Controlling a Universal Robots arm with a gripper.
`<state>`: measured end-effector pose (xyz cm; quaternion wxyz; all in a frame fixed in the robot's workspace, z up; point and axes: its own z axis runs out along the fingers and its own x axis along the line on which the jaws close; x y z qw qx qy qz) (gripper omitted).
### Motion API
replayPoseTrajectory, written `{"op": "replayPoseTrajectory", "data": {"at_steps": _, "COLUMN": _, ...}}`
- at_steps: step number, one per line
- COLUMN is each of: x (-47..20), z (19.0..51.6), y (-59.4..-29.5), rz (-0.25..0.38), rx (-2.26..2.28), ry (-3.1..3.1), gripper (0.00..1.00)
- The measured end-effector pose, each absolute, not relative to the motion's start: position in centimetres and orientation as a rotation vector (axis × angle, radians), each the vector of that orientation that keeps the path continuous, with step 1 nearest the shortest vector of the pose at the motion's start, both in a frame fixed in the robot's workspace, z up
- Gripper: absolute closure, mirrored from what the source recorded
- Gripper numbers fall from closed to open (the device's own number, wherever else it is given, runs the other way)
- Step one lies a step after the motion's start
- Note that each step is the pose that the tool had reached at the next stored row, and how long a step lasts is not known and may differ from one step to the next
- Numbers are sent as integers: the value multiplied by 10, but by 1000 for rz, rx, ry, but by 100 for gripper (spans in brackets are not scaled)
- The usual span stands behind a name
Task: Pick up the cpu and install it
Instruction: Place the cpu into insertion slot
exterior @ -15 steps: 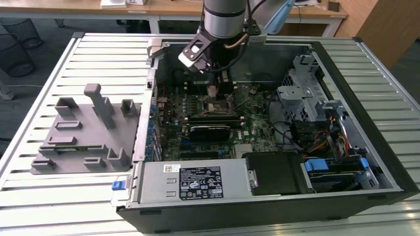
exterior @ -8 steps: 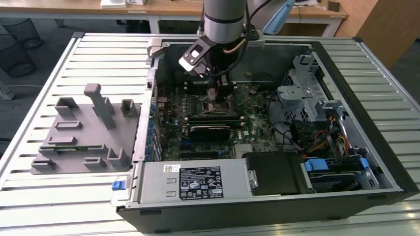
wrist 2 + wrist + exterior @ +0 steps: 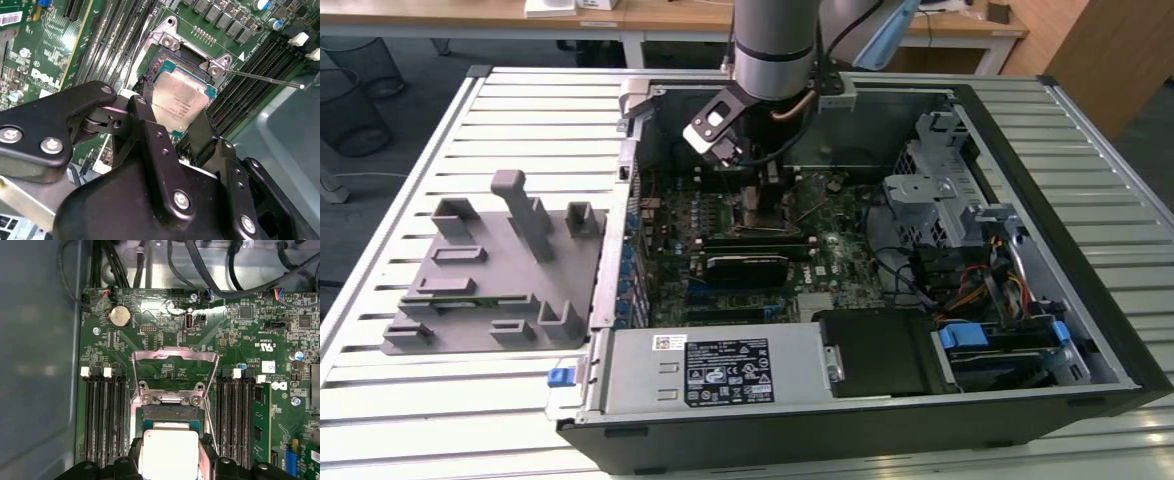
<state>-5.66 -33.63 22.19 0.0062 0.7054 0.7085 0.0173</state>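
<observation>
Holding cpu (in the gripper) over the socket

A grey tray lies beside the open computer case.

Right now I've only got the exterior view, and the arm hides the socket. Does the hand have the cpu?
Observer: Yes. In the second wrist view the hand is closed on the cpu, gripping it by two opposite edges.
Operator: Is the socket open to take it?
Observer: In the first wrist view the load plate stands flipped open, and the socket next to it is uncovered.
Operator: And the lever?
Observer: In the second wrist view the thin lever is released and sticks out to one side of the socket.
</observation>
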Motion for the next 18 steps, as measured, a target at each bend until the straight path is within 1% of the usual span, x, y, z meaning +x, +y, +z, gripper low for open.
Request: {"op": "replayPoseTrajectory", "data": {"at_steps": 18, "x": -56, "z": 205, "y": -337, "rz": 54, "rx": 2194, "ry": 2231, "gripper": 47}}
